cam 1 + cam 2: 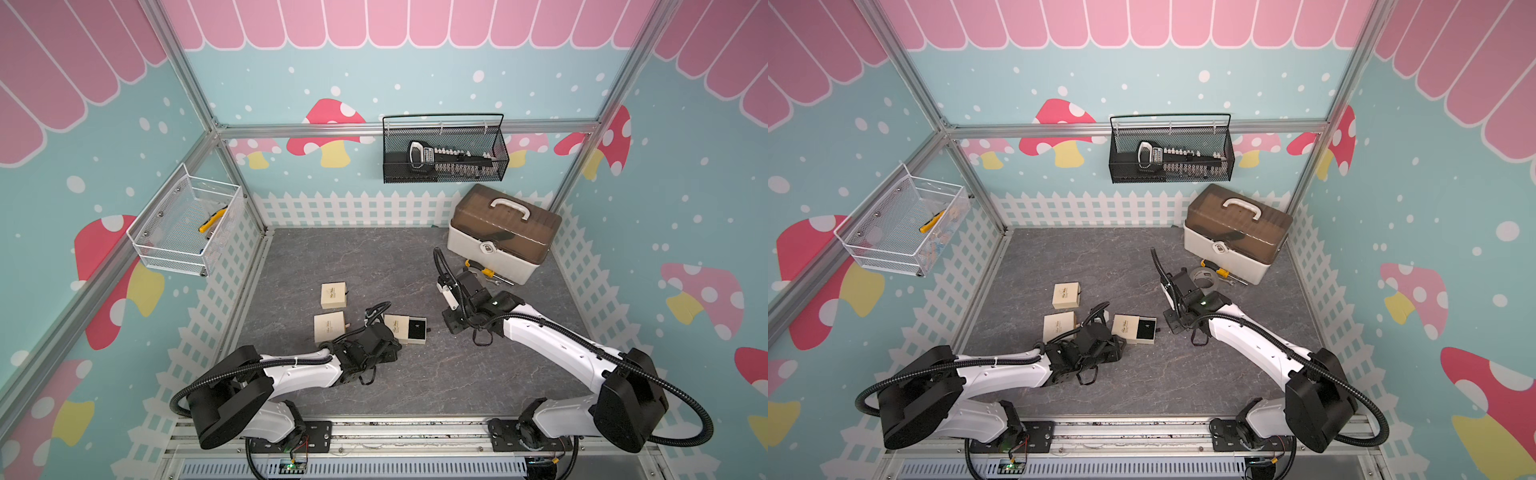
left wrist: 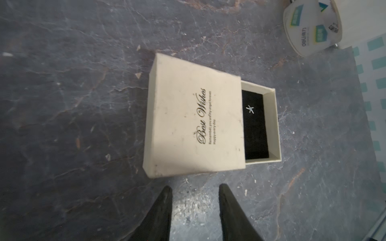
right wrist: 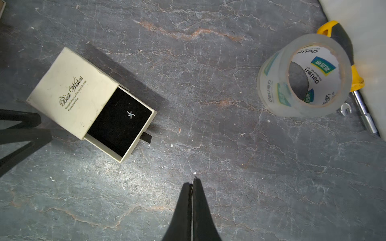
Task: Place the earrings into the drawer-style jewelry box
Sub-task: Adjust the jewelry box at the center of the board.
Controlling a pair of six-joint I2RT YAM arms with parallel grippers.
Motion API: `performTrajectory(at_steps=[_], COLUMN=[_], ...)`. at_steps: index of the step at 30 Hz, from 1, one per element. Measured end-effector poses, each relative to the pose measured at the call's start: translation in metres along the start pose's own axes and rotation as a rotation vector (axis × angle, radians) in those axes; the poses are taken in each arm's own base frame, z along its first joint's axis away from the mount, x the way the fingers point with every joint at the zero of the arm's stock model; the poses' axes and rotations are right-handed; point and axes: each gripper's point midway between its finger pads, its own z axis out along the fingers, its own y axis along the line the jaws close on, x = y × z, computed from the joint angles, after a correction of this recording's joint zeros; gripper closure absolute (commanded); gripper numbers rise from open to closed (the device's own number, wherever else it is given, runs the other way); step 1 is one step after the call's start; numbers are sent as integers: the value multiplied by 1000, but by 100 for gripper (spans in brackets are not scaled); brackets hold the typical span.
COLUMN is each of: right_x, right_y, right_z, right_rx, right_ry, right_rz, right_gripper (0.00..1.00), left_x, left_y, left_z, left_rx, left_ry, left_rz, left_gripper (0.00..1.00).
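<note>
**Table** [image 1: 415, 257]: grey marbled top, fenced by patterned walls.

**Toolbox** [image 1: 503, 232]: cream body, brown see-through lid, shut; stands far right.

**Black mesh basket** [image 1: 444, 149]: hung on the far wall.

**White mesh basket** [image 1: 187, 220]: hung on the left wall.

**Tape roll** [image 3: 269, 91]: clear, standing on its flat side, just near of the toolbox.

**Screwdriver** [image 3: 342, 37]: yellow and black handle; lies between tape roll and toolbox, with a small wrench [image 3: 345, 109] beside its shaft.

**Closed boxes**, two: beige, one at [image 1: 333, 294], the other [image 1: 329, 326] just near of it, left of centre.

**Jewelry box** [image 1: 405, 328]: beige sleeve marked "Best Wishes", at mid-table, right of the closed pair. Its drawer [image 3: 119, 123], black-lined, is slid partway out to the right, with a dark pull tab [image 3: 146, 137] at the front.

**Left gripper** [image 2: 195, 187]: released, fingers parted over bare table, tips just short of the sleeve's edge and not touching it.

**Right gripper** [image 3: 193, 183]: clenched, fingers pressed together, over bare table right of the drawer.

**Earring** [image 2: 250, 109]: tiny silvery star, one piece, lying on the drawer's black lining; seen in both wrist views and in a top view [image 1: 416, 328].
</note>
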Motion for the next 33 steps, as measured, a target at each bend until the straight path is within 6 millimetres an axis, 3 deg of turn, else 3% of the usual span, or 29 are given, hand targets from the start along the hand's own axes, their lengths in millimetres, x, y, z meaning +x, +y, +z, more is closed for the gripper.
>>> performTrajectory(at_steps=[13, 25, 33], right_x=[1, 0, -4], right_y=[1, 1, 0], right_z=[6, 6, -3], right_rx=[1, -1, -4], right_ry=[17, 11, -32], right_rz=[2, 16, 20], right_gripper=[100, 100, 100], left_x=[-20, -57, -71], left_y=[48, 34, 9], left_z=[15, 48, 70], left_rx=[-144, -89, -3], left_ry=[14, 50, 85], left_rz=[-55, -36, 5], left_gripper=[70, 70, 70])
